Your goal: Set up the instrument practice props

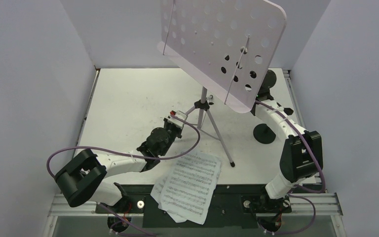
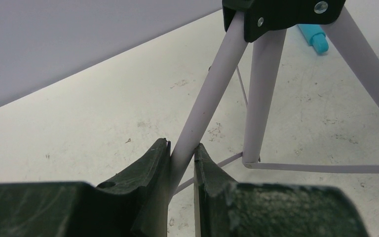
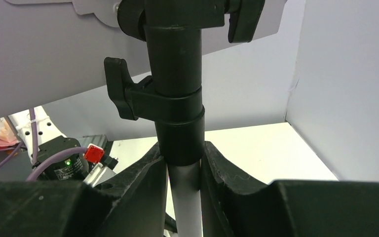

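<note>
Tripod legs spread, the music stand [image 1: 222, 44] stood on the table [image 1: 128, 108]. We saw the left gripper [image 2: 182, 160] clamped on one lilac leg and the right gripper [image 3: 183, 165] closed around the pole at its black collar. White sheet-music pages [image 1: 190, 185] lay at the near edge (a loose, overlapping pile). The mic stand [image 1: 264, 133] stood right of the tripod; the turquoise microphone [image 2: 313, 38] seemed to lie beyond the legs.

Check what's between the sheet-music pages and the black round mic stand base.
One tripod leg of the lilac music stand ends there, foot on the table; nothing else. Shows in the top external view.
</note>
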Robot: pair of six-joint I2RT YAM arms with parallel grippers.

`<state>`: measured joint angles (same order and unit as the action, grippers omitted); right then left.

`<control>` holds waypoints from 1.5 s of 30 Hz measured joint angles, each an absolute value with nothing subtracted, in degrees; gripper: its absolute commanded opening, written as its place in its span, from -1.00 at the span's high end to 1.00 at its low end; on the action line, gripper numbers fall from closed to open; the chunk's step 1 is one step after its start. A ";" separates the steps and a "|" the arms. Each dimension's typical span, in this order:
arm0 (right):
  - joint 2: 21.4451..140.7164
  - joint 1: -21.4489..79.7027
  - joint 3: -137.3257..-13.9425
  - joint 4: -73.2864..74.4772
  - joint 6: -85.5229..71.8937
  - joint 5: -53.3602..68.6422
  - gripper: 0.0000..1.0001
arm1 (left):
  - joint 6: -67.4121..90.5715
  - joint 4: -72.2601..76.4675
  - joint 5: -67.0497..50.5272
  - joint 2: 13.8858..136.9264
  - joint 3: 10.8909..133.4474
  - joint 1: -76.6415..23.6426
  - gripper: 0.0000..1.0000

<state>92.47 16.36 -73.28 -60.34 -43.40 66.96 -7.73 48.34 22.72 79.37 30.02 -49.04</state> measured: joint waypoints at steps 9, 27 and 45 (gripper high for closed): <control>92.60 16.97 -73.25 -59.53 -43.38 66.85 0.37 | -5.28 48.71 23.18 79.37 29.34 -49.04 1.00; 78.06 17.56 -60.25 -33.61 -27.42 52.01 -0.91 | -4.51 50.30 27.33 79.11 27.14 -48.07 -0.36; 71.22 22.96 -38.87 -11.60 -13.54 33.80 -0.97 | -0.10 44.16 14.15 69.19 23.73 -43.62 -0.55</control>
